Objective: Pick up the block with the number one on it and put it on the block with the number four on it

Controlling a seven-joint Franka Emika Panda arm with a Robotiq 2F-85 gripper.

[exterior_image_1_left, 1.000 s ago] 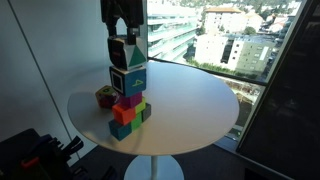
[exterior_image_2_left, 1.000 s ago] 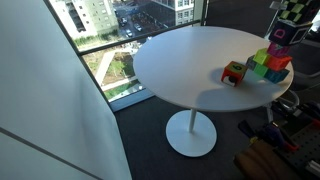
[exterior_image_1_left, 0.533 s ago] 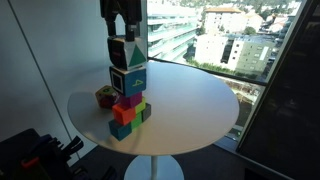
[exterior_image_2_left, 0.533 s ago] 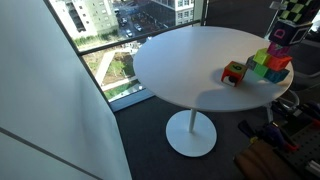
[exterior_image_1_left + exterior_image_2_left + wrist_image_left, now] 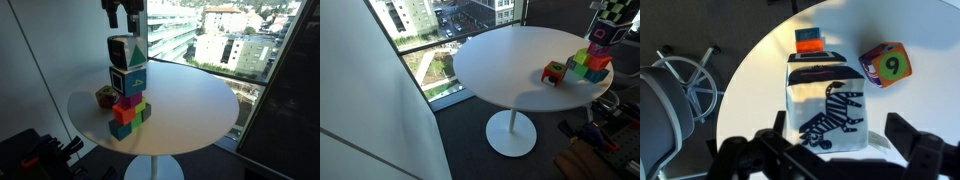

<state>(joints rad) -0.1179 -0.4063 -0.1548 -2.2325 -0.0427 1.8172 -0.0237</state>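
Observation:
The block with the number one, a cream and black cube with a green triangle, rests on top of the block with the number four, a teal and black cube with a white square outline and a yellow-green mark. Both top a stack of smaller magenta, orange and teal blocks. My gripper is open just above the cream and black cube, apart from it. In the wrist view the cube's top face with a zebra picture lies between my open fingers. The stack also shows at the right edge of an exterior view.
A small yellow-and-red block with a nine lies on the round white table beside the stack; it shows in both exterior views. Floor-to-ceiling windows stand behind the table. A chair base stands on the floor below.
My gripper has let go of the cream and black cube and risen slightly above it. The cube stays on the teal and black cube.

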